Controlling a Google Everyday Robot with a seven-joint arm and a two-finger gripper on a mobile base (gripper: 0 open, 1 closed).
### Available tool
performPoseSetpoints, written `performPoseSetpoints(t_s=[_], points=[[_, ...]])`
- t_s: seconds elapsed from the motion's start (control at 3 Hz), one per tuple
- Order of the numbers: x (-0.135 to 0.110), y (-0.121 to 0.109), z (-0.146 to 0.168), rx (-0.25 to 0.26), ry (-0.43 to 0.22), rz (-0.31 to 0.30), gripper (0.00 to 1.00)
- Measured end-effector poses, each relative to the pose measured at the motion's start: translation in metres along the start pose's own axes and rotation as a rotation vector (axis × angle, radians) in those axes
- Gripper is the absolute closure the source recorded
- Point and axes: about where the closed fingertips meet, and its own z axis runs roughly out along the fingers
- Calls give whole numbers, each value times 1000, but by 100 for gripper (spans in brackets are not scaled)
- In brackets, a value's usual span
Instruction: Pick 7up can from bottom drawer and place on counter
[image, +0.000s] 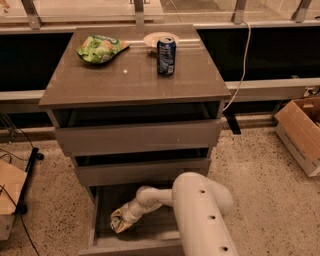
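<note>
One can to fetch, and I'd say I'm right in the grab step. Closest to me is the arm, a big white thing filling the bottom of the view and bending down-left into the open bottom drawer. The gripper is down inside it on the left side, right up against the 7up can, which shows as a shiny bit at its tip. Honestly I can't tell if it's clamped on the can or not.

Next move, as I see it: confirm the grasp, then lift and pull back toward me. The middle drawer and top drawer both stand a little open just above, so they could snag the wrist.

Further back, I'd aim for the front half of the counter. A dark blue can, a green snack bag and a small plate sit toward the rear.
</note>
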Motion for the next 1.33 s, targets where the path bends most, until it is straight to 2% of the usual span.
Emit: performPoseSetpoints(t_s=[0.33, 0.67, 1.0, 1.33], points=[[-17, 2, -36, 72, -81, 44, 100], [-29, -7, -107, 203, -130, 91, 100], [-73, 8, -195, 268, -192, 91, 100], [-109, 38, -286, 305, -232, 87, 100]])
